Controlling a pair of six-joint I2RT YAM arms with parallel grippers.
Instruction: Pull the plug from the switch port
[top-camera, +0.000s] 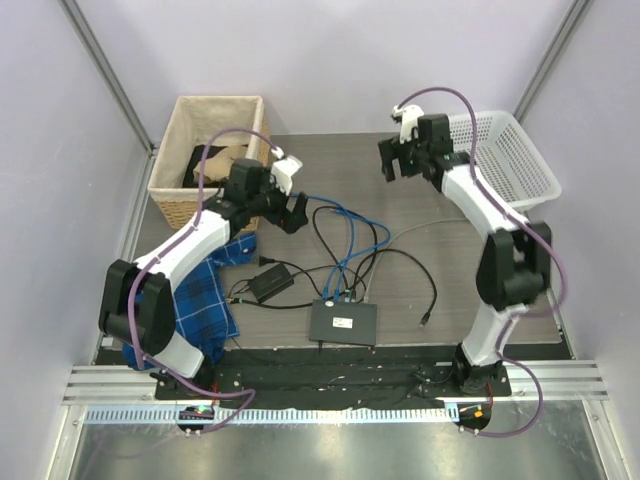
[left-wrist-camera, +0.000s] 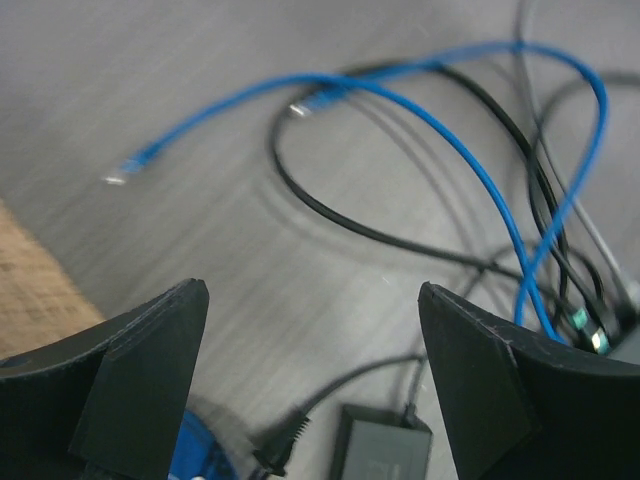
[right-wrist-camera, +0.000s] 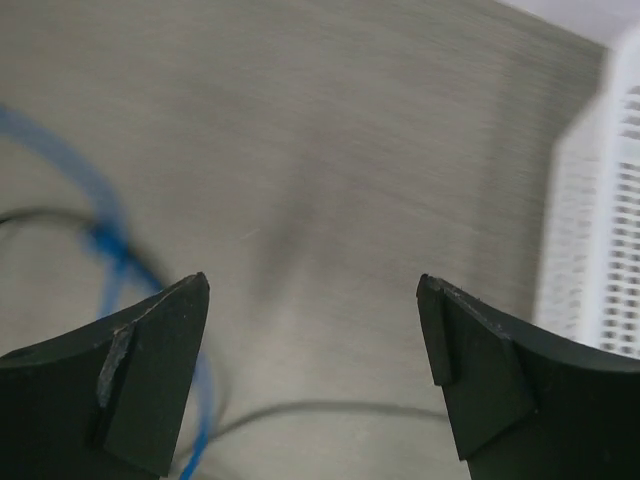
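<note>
The switch port (top-camera: 343, 322) is a flat black box with a white label, lying near the table's front middle. Blue cables (top-camera: 350, 240) run from its far side, their plugs (top-camera: 337, 296) seated in the sockets. In the left wrist view the plugs (left-wrist-camera: 590, 335) show at the right edge, and two loose blue cable ends (left-wrist-camera: 118, 178) lie on the table. My left gripper (top-camera: 290, 210) (left-wrist-camera: 312, 290) hangs open above the cables, left of and behind the switch, holding nothing. My right gripper (top-camera: 395, 160) (right-wrist-camera: 312, 282) is open over bare table at the back.
A small black power adapter (top-camera: 270, 283) (left-wrist-camera: 385, 450) lies left of the switch. Black cables (top-camera: 400, 265) loop around it. A wicker basket (top-camera: 175, 165) stands back left, a white plastic basket (top-camera: 515, 150) (right-wrist-camera: 600, 200) back right. A blue plaid cloth (top-camera: 205, 290) lies at left.
</note>
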